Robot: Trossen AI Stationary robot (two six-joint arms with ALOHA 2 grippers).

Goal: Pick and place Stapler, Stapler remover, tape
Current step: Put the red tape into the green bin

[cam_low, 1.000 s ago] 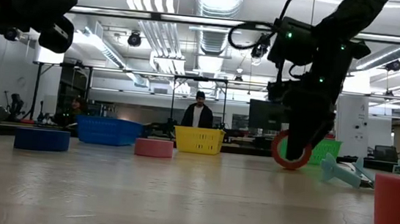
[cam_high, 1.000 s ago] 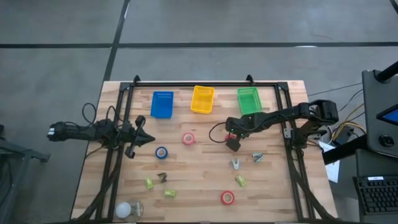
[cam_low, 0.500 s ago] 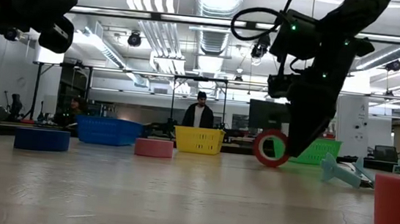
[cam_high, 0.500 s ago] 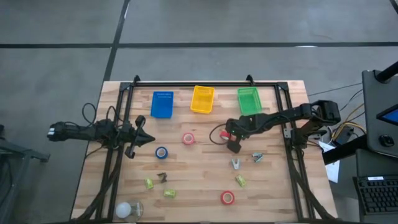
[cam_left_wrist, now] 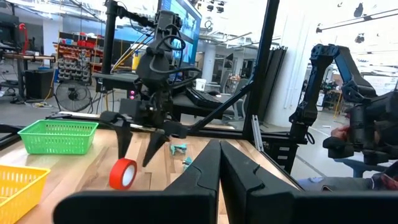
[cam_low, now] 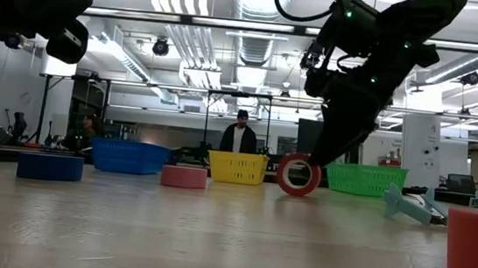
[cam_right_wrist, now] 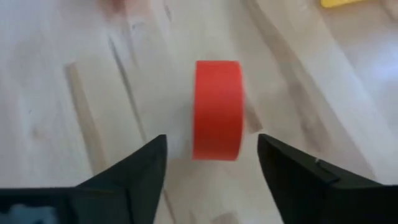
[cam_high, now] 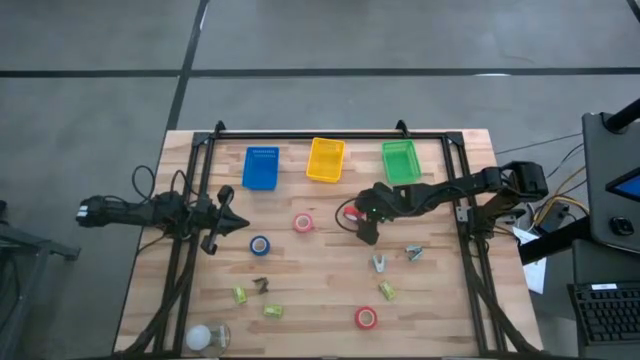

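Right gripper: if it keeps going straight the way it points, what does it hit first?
Probably the red tape roll, standing on edge directly ahead of the open right gripper; depth is hard to judge, and behind it lies bare wooden table.

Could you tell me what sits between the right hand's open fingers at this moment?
A red tape roll standing on edge, seen in the right wrist view between the right hand.

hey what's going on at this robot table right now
The right gripper hangs over the middle of the table with its fingers open, and a red tape roll stands on edge on the wood between and just ahead of them, not gripped. The left gripper waits shut at the table's left side. Blue, yellow and green baskets line the far edge, and other tape rolls and small items lie scattered on the table.
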